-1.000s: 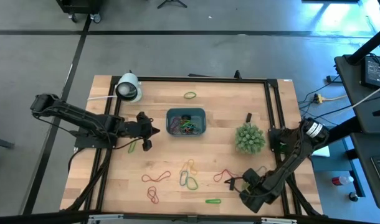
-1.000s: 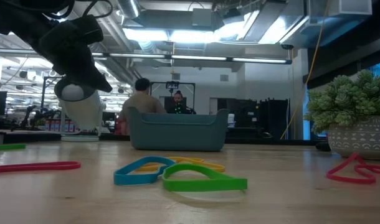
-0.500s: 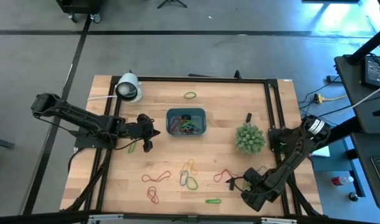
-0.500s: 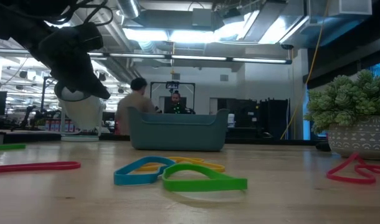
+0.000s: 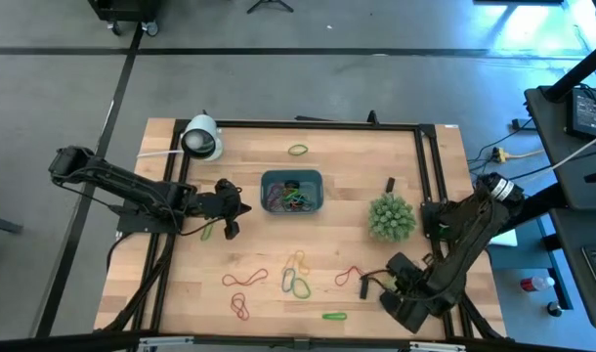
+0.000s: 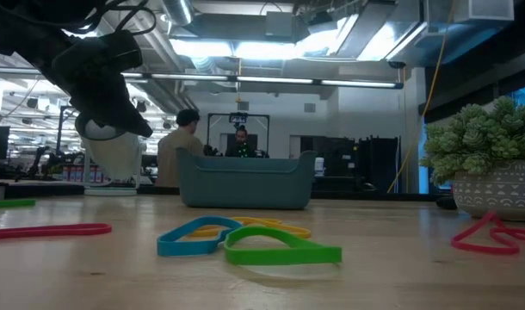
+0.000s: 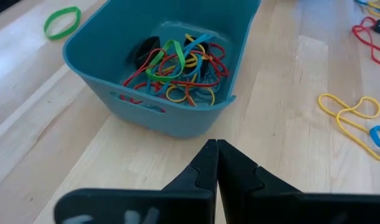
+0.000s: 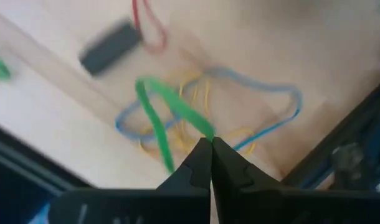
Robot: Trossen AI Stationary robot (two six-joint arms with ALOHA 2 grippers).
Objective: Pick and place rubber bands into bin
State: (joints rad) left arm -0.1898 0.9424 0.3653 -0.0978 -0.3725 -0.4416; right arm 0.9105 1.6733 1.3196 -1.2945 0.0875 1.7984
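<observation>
Left gripper (image 5: 241, 206) sits over the bench just beside the left wall of the bin (image 5: 318, 182); in the left wrist view its fingers (image 7: 202, 168) are pressed together with nothing between them, tips aimed at the bin's near wall. Bin is a little toward the far edge from the bench centre and holds a tangle of rubber bands (image 7: 177, 68): red, green, yellow, blue, one dark. Right gripper (image 5: 388, 280) is near the bench's near right corner; right wrist view shows its fingers (image 8: 201, 163) closed tip to tip, with a green band (image 8: 168, 109) passing right at the tips. Cannot tell whether that band is pinched or only lies behind them. A small black block (image 5: 363, 286) lies just beside this gripper. Loose bands on the bench: a green one (image 5: 298, 150) alone near the far edge, a green one (image 5: 209, 231) under the left gripper, two red ones (image 5: 243, 280) toward the near left, a yellow-blue-green cluster (image 5: 297, 274) near the middle of the near side, a red one (image 5: 349, 275) right of that, and a green one (image 5: 334, 316) at the near edge. A spiky green plant (image 5: 392, 217) stands toward the right edge; a white dome object (image 5: 201, 138) stands at the far left corner.
</observation>
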